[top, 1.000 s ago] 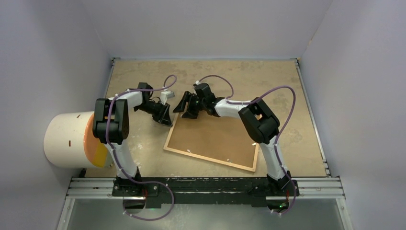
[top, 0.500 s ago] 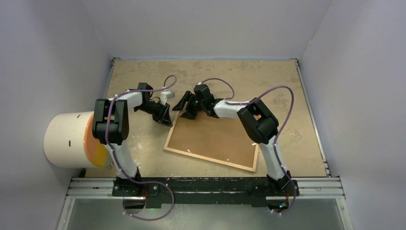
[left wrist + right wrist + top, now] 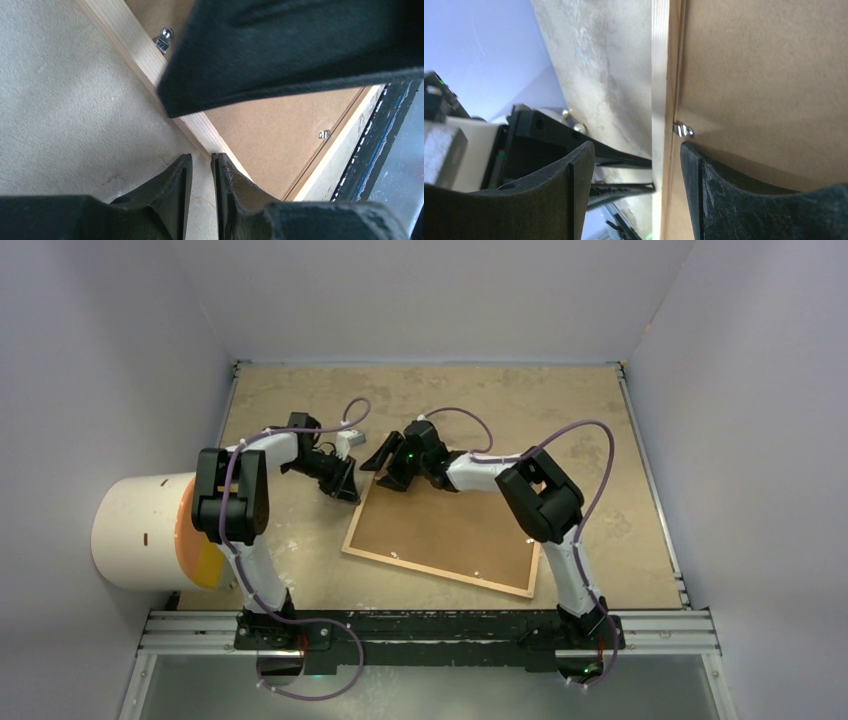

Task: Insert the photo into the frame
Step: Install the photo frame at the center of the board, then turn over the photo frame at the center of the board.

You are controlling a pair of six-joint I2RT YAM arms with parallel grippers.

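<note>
Frame lies face-down toward the desk's near edge; photo not in view. Judged stiff, fragile: grip the moulding. Right end effector apart astride it; left end effector nearly together, empty.

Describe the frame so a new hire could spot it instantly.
On the tan table, toward its near edge, a large flat rectangle lies askew: the frame. Pale wood edging around a brown back panel sets it apart from the white drum at the left.
</note>
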